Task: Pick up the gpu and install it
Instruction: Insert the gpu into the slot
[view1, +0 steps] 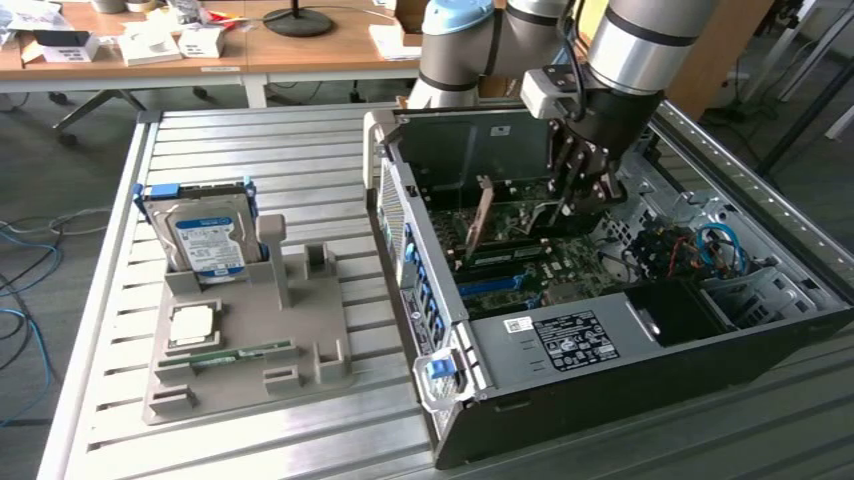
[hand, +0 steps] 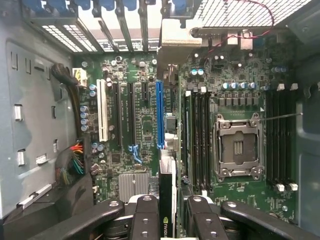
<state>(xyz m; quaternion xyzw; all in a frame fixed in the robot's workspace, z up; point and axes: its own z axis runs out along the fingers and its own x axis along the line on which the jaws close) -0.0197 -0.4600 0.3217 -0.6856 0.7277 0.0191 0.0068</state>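
Office rm at back: wood desk (view1: 307, 50) w/ white boxes (view1: 147, 42) and lamp base (view1: 296, 22); grey floor w/ blue cables (view1: 20, 270) at exterior view's left. In front, slatted alu tabletop (view1: 240, 130). On it, at exterior view's right, open PC case (view1: 641, 330) lying on its side, board (hand: 130, 125) facing up. Reaching down into case from above: arm (view1: 627, 40), silver links, black wrist section near vertical. At its end, claw (view1: 587, 185) (hand: 172, 202) less than a third open, clamped on gpu (view1: 514, 215) (hand: 167, 180), one finger (hand: 146, 215) each side of card. Held upright, edge-on, low over board, running alongside blue slot (hand: 159, 115) toward rear brackets (hand: 125, 15); seated or not, can't tell. Beside case at exterior view's left: grey tray (view1: 314, 340) w/ hard drive (view1: 207, 240) upright in holder, CPU (view1: 191, 325) lying flat, memory stick (view1: 220, 352) just beside CPU, nearer camera. On board, CPU socket (hand: 236, 147) near claw.
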